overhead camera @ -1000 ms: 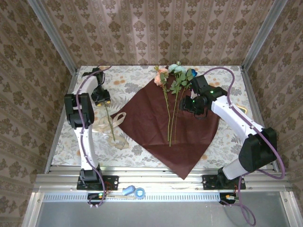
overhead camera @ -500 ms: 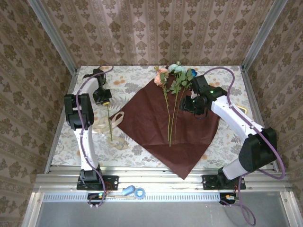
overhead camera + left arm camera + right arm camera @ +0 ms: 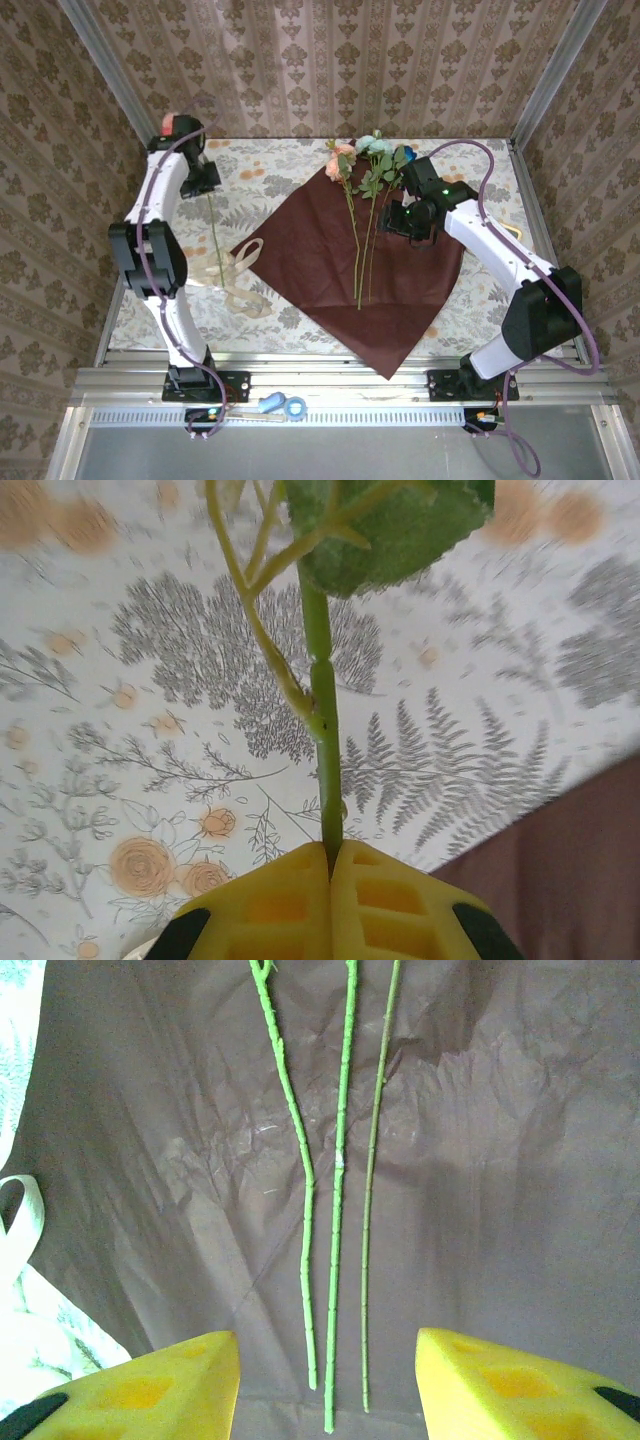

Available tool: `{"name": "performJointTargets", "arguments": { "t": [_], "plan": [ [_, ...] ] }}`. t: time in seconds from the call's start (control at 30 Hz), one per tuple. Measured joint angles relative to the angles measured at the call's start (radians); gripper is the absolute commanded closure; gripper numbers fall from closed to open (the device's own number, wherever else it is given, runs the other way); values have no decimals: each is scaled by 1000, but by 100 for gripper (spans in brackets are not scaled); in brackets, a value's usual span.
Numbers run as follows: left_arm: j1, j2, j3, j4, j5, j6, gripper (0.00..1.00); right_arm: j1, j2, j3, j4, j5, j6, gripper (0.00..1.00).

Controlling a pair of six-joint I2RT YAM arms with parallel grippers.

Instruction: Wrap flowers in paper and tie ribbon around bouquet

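**Left gripper** (image 3: pixel 331 852): jaws were pinched fully together on the green stem of 1 flower (image 3: pixel 318 680). A leaf (image 3: pixel 390 520) sat just beyond the fingers. In the top view this arm was raised over the 10 o'clock corner of the tablecloth (image 3: pixel 470 300), with the stem trailing toward 6 o'clock. I could not tell whether its tip touched the cloth. A pink shape by the wrist was probably the bloom, but I was unsure. My reading: gripping the bare stem spares the bloom and lets me carry the flower over to lie beside the others.

**Right gripper** (image 3: pixel 327 1350): jaws stood apart, holding nothing. It hovered over the paper (image 3: pixel 330 280) near its 3 o'clock corner, looking along the stems.

**Flowers** (image 3: pixel 365 150): 3 stems lay side by side on the paper, running 12 to 6 o'clock, with the blooms at the 12 o'clock corner. The sheet lay as a diamond, probably so that the heads sit at a corner and the side corners can fold across the stems.

**Ribbon** (image 3: pixel 238 278): it lay loose on the cloth at 9 o'clock of the paper, touching that corner. Judged parked for the tie. Wrapping was not yet begun.
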Motion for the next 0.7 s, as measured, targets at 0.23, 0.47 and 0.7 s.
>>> {"name": "performJointTargets", "arguments": {
  "t": [0.23, 0.47, 0.7],
  "plan": [
    [-137, -137, -5, 122, 196, -117, 100, -51, 0, 0, 4, -16, 7, 49],
    [-571, -18, -92, 529, 385, -362, 100, -185, -40, -61, 6, -27, 19, 49],
    [-684, 327, 92, 717, 430, -443, 100, -224, -138, -122, 3, -39, 19, 50]
  ]
}}
